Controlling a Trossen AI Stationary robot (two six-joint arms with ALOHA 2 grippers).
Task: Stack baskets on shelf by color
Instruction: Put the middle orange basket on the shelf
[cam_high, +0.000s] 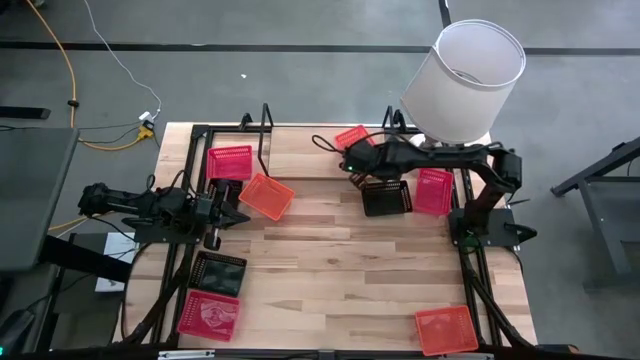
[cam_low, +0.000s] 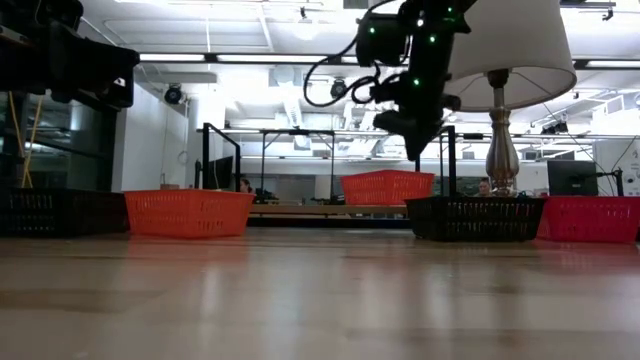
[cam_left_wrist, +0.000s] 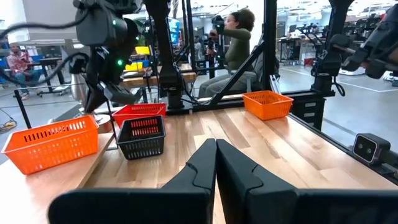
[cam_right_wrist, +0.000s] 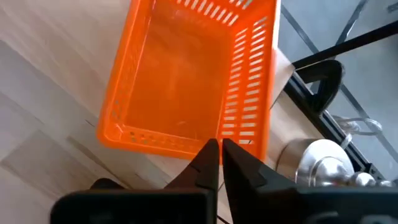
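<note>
An orange basket (cam_high: 353, 137) (cam_right_wrist: 186, 81) sits flat on the shelf's wood base (cam_high: 300, 152), between the black rod loops (cam_high: 266, 122). My right gripper (cam_right_wrist: 219, 149) (cam_low: 417, 145) is shut and hovers just above this basket's rim, touching nothing. My left gripper (cam_left_wrist: 216, 149) (cam_high: 232, 208) is shut and waits raised at the table's left, beside another orange basket (cam_high: 267, 196). On the table lie a red basket (cam_high: 230, 162), a black basket (cam_high: 387, 197) beside a red one (cam_high: 434, 190), and a black one (cam_high: 218, 272).
A white lampshade (cam_high: 465, 80) stands over the far right corner, with its metal foot (cam_right_wrist: 317, 163) close to my right gripper. A red basket (cam_high: 208, 313) and an orange one (cam_high: 446, 328) lie near the near edge. Bare wood spreads mid-table (cam_high: 340, 270). People sit beyond the table (cam_left_wrist: 236, 37).
</note>
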